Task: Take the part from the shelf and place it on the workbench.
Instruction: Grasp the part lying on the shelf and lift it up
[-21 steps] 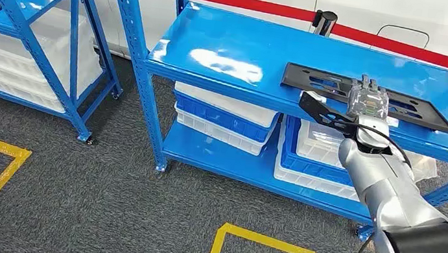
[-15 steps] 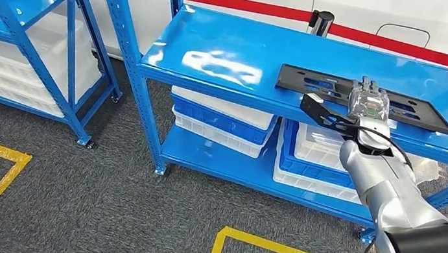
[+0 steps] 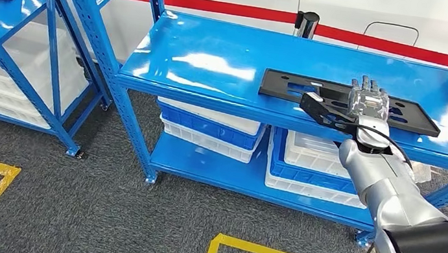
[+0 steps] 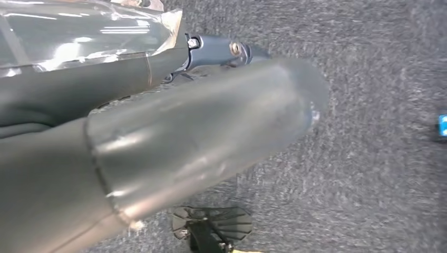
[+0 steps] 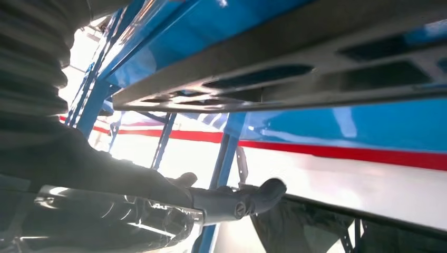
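Black part (image 3: 317, 90) on glossy blue shelf (image 3: 216, 66); grey carpet (image 3: 100, 202), yellow floor tape (image 3: 257, 249).

Right arm (image 3: 390, 187) of silver, rounded segments widening toward a glossy black shell at five o'clock, with a black cable looping along the wrist, a black bracket projecting at nine o'clock, and the right hand (image 3: 368, 101) clear-cased with dark fingers (image 3: 367, 82).

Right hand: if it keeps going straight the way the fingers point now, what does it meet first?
Probably the black part lying flat on the blue shelf. The right hand points away over the shelf with its fingers over the part. Height above it is unclear; the fingers may already touch it.
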Robot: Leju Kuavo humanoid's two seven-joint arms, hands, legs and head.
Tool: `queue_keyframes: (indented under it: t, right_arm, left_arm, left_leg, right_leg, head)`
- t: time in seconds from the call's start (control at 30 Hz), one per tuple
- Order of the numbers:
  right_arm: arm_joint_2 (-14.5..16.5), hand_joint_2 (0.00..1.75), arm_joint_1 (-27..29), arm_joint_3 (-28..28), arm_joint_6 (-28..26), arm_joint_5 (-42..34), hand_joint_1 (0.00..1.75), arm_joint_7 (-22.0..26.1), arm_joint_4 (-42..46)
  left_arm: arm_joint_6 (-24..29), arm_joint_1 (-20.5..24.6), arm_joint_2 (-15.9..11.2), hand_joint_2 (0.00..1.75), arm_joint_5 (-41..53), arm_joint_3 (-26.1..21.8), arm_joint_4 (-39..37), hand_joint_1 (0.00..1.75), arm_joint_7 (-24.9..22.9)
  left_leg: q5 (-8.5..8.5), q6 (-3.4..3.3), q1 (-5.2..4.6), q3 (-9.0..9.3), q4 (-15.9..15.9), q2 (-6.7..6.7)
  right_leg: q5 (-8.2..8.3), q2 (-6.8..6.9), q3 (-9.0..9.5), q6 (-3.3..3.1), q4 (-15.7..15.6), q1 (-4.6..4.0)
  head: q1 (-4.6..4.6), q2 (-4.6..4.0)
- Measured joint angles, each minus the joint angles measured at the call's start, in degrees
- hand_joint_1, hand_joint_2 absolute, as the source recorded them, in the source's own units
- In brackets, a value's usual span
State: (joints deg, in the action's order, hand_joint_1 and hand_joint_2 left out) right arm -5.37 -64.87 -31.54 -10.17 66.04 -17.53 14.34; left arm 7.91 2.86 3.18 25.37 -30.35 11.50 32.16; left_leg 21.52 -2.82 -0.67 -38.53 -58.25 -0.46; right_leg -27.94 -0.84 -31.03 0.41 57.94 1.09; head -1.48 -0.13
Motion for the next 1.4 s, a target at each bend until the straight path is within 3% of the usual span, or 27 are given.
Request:
queue_keyframes:
  t: [0.03, 0.07, 0.13, 0.17, 0.2, 0.27, 0.3, 0.33, 0.37, 0.43, 0.5, 0.57, 0.63, 0.67, 0.73, 0.77, 0.8, 0.83, 0.87, 0.97, 1.0, 1.07, 1.17, 1.27, 1.33, 1.37, 1.4]
  right_arm:
    - [-0.05, 1.75, 0.05, 0.08, 0.04, 0.08, 0.00, -0.04, -0.02]
    - [-0.12, 1.75, 0.09, 0.20, 0.05, 0.15, 0.14, -0.08, -0.01]
    - [-0.44, 1.75, -0.06, 0.53, 0.04, 0.28, 0.84, -0.03, 0.01]
    - [-0.62, 1.75, -0.20, 0.69, 0.00, 0.30, 1.19, 0.07, 0.02]
    - [-0.84, 1.75, -0.28, 0.89, -0.05, 0.31, 1.42, 0.28, 0.01]
    - [-1.07, 1.75, -0.03, 1.25, -0.17, 0.34, 1.43, 0.83, -0.04]
    - [-1.16, 1.75, 0.24, 1.42, -0.22, 0.34, 1.43, 1.10, -0.06]
    - [-1.19, 1.75, 0.47, 1.55, -0.28, 0.34, 1.39, 1.37, -0.08]
    - [-1.18, 1.75, 0.60, 1.66, -0.36, 0.34, 1.38, 1.72, -0.09]
    - [-1.08, 1.75, 0.66, 1.92, -0.62, 0.39, 1.37, 2.57, -0.09]
    - [-0.88, 1.75, 0.79, 2.16, -1.12, 0.44, 1.44, 3.45, -0.09]
    - [-0.66, 1.75, 1.04, 2.47, -1.61, 0.44, 1.53, 4.23, -0.09]
    - [-0.49, 1.75, 1.23, 2.80, -2.09, 0.44, 1.59, 5.04, -0.08]
    - [-0.38, 1.75, 1.28, 2.94, -2.33, 0.44, 1.59, 5.48, -0.07]
    - [-0.22, 1.75, 1.51, 3.14, -2.77, 0.45, 1.58, 6.35, -0.07]
    - [-0.16, 1.75, 1.73, 3.25, -3.03, 0.44, 1.57, 6.88, -0.07]
    - [-0.15, 1.75, 2.01, 3.39, -3.33, 0.41, 1.58, 7.46, -0.07]
    - [-0.13, 1.75, 2.29, 3.60, -3.73, 0.36, 1.58, 8.10, -0.05]
    - [-0.11, 1.75, 2.52, 3.85, -4.18, 0.22, 1.60, 8.80, -0.02]
    - [-0.10, 1.75, 2.69, 4.76, -5.92, -0.66, 1.68, 11.82, 0.33]
    - [-0.13, 1.75, 2.70, 5.16, -6.64, -1.20, 1.68, 13.54, 0.50]
    - [-0.16, 1.75, 2.77, 6.23, -7.97, -2.73, 1.68, 18.07, 1.03]
    - [-0.35, 1.75, 2.01, 8.38, -8.74, -5.83, 1.67, 26.50, 2.75]
    - [-0.43, 1.75, 0.70, 10.30, -8.36, -8.81, 1.66, 34.09, 4.71]
    - [-0.52, 1.75, 0.58, 11.18, -7.50, -10.47, 1.66, 37.55, 6.48]
    - [-0.63, 1.75, 0.50, 11.50, -6.94, -11.19, 1.66, 38.70, 7.56]
    - [-0.76, 1.75, 0.32, 11.71, -6.37, -11.74, 1.66, 39.47, 8.71]
  left_arm:
    - [0.02, 0.02, -0.05, 0.00, -0.03, -0.10, 0.01, 0.00, 0.56]
    - [0.09, 0.04, -0.04, 0.00, -0.07, -0.22, 0.02, 0.00, 1.17]
    - [0.28, 0.10, 0.08, 0.00, -0.11, -0.46, 0.02, 0.00, 2.17]
    - [0.44, 0.15, 0.17, 0.00, -0.10, -0.54, 0.02, 0.00, 2.55]
    - [0.69, 0.18, 0.28, 0.00, -0.12, -0.63, 0.02, 0.00, 2.82]
    - [1.27, 0.19, 0.43, 0.00, -0.16, -0.83, 0.01, 0.00, 3.07]
    - [1.52, 0.15, 0.54, 0.00, -0.19, -0.97, 0.01, 0.00, 3.08]
    - [1.67, 0.11, 0.64, 0.00, -0.19, -1.10, 0.00, 0.00, 3.08]
    - [1.75, 0.07, 0.74, 0.00, -0.22, -1.24, -0.01, 0.00, 3.15]
    - [1.82, 0.07, 0.85, 0.00, -0.43, -1.50, 0.01, 0.00, 3.44]
    - [2.03, 0.08, 0.86, 0.00, -0.75, -1.85, 0.01, 0.00, 3.94]
    - [2.11, 0.03, 0.95, 0.00, -1.07, -2.26, 0.00, 0.00, 4.61]
    - [1.61, 0.00, 1.05, 0.00, -1.32, -2.65, -0.01, 0.00, 5.12]
    - [1.29, 0.01, 1.06, 0.44, -1.39, -2.83, -0.01, 0.00, 5.20]
    - [0.73, 0.01, 1.08, 1.31, -1.48, -3.08, -0.01, 0.00, 5.00]
    - [0.29, 0.00, 1.09, 1.31, -1.51, -3.20, -0.01, 0.00, 4.70]
    - [-0.13, -0.03, 1.10, 0.87, -1.46, -3.27, -0.02, 0.00, 4.33]
    - [-0.55, -0.05, 1.12, 0.44, -1.32, -3.33, -0.03, 0.00, 3.91]
    - [-0.73, -0.06, 1.12, 0.44, -1.08, -3.37, -0.04, 0.00, 3.61]
    - [-0.45, 0.04, 0.97, 1.75, -0.02, -3.33, -0.04, 0.00, 3.82]
    - [-0.22, 0.05, 0.93, 1.75, 0.21, -3.31, 0.03, 0.00, 4.35]
    - [0.43, -0.09, 0.93, 1.75, 0.18, -3.26, 0.62, 0.00, 5.35]
    - [0.59, -0.27, 1.19, 1.75, -1.25, -3.18, 1.67, 0.00, 5.69]
    - [0.28, -0.30, 1.38, 1.75, -3.10, -3.13, 2.04, 0.00, 5.70]
    - [0.36, -0.48, 1.52, 1.75, -4.08, -3.04, 2.30, 0.00, 5.70]
    - [0.43, -0.59, 1.58, 1.75, -4.48, -2.98, 2.41, 0.00, 5.70]
    - [0.49, -0.69, 1.65, 1.75, -4.76, -2.92, 2.52, 0.00, 5.70]
  left_leg:
    - [0.34, -0.29, -0.17, 0.11, -0.03, -0.08]
    - [0.12, -0.58, -0.17, 0.49, 0.44, -0.09]
    - [-0.53, -0.94, 0.09, 1.53, 1.74, 0.07]
    - [-0.75, -1.09, 0.27, 2.05, 2.39, 0.14]
    - [-0.80, -1.18, 0.35, 2.31, 2.70, 0.19]
    - [-0.64, -1.31, 0.39, 2.39, 2.72, 0.17]
    - [-0.52, -1.28, 0.41, 2.42, 2.68, 0.12]
    - [-0.39, -1.15, 0.47, 2.43, 2.57, 0.06]
    - [-0.20, -0.90, 0.57, 2.45, 2.34, 0.01]
    - [0.44, -0.09, 0.62, 2.30, 1.43, -0.09]
    - [1.04, 0.69, 0.50, 2.10, 0.61, -0.15]
    - [1.15, 1.15, 0.60, 2.01, 0.45, -0.14]
    - [1.94, 1.63, 0.87, 1.55, -0.61, -0.06]
    - [3.22, 1.95, 0.99, 0.69, -2.56, -0.01]
    - [6.92, 2.59, 1.18, -2.49, -9.55, 0.09]
    - [8.39, 2.76, 1.25, -4.25, -13.20, 0.12]
    - [8.98, 2.77, 1.28, -5.39, -15.48, 0.15]
    - [8.51, 2.63, 1.27, -5.50, -15.65, 0.18]
    - [7.12, 2.32, 1.24, -4.45, -13.55, 0.20]
    - [2.83, 0.81, 0.69, 1.41, -2.45, 0.30]
    - [2.49, 0.43, 0.42, 2.40, -0.59, 0.38]
    - [2.52, -0.01, -0.01, 2.73, 0.16, 0.52]
    - [1.52, -0.78, 0.31, 3.66, 1.88, 0.63]
    - [1.17, -1.12, 0.30, 4.00, 2.47, 0.61]
    - [1.26, -1.13, 0.31, 4.03, 2.38, 0.40]
    - [1.35, -1.03, 0.35, 4.04, 2.24, 0.27]
    - [1.51, -0.84, 0.40, 4.05, 1.98, 0.14]
  right_leg:
    - [-0.15, -0.08, 0.09, 0.29, -0.16, -0.02]
    - [-0.30, -0.09, 0.18, 0.55, -0.34, -0.14]
    - [-1.04, 0.09, -0.19, 0.82, 0.69, -0.37]
    - [-1.94, 0.19, -1.22, 0.81, 2.70, -0.47]
    - [-3.18, 0.27, -2.97, 0.73, 5.91, -0.38]
    - [-5.35, 0.27, -7.27, 0.84, 12.89, -0.26]
    - [-5.43, 0.29, -8.64, 1.22, 14.56, -0.14]
    - [-4.57, 0.31, -8.93, 1.81, 14.06, 0.04]
    - [-2.92, 0.37, -8.02, 2.54, 11.32, 0.27]
    - [0.55, 0.57, -4.64, 3.55, 3.75, 0.63]
    - [1.98, 0.63, -2.83, 2.89, 0.25, 0.55]
    - [2.18, 0.54, -2.82, 1.59, 0.30, 0.37]
    - [2.40, 0.51, -2.73, 0.87, 0.23, 0.51]
    - [2.48, 0.52, -2.68, 0.62, 0.18, 0.65]
    - [2.49, 0.53, -2.67, 0.36, 0.18, 0.60]
    - [2.46, 0.55, -2.68, 0.34, 0.18, 0.53]
    - [2.45, 0.56, -2.68, 0.33, 0.18, 0.44]
    - [2.43, 0.57, -2.67, 0.32, 0.18, 0.35]
    - [2.43, 0.55, -2.65, 0.32, 0.18, 0.25]
    - [2.40, 0.45, -2.61, 0.37, 0.15, 0.01]
    - [2.38, 0.44, -2.63, 0.47, 0.11, 0.01]
    - [2.43, 0.46, -2.61, 0.81, -0.14, 0.04]
    - [1.37, 0.62, -3.64, 1.18, 1.56, -0.11]
    - [-2.91, 0.71, -8.48, 0.64, 11.66, -0.13]
    - [-3.72, 0.71, -10.60, 1.13, 15.64, -0.06]
    - [-2.72, 0.73, -10.03, 1.69, 14.21, 0.03]
    - [-1.06, 0.77, -8.39, 2.31, 10.64, 0.20]
  head:
    - [-0.02, 0.00]
    - [-0.09, 0.00]
    - [-0.01, -0.01]
    - [0.05, -0.01]
    - [0.12, -0.01]
    - [0.13, 0.00]
    - [0.13, 0.00]
    - [0.13, 0.00]
    - [0.13, 0.00]
    - [0.15, 0.00]
    - [0.10, 0.00]
    - [0.05, 0.00]
    - [0.00, 0.00]
    - [-0.10, 0.00]
    - [-0.29, 0.00]
    - [-0.29, 0.00]
    - [-0.29, 0.00]
    - [-0.29, 0.00]
    - [-0.29, 0.00]
    - [-0.24, 0.00]
    - [-0.25, 0.00]
    - [-0.29, 0.00]
    - [-0.10, 0.00]
    - [0.05, 0.00]
    - [0.04, 0.00]
    - [0.05, 0.00]
    - [0.03, 0.00]
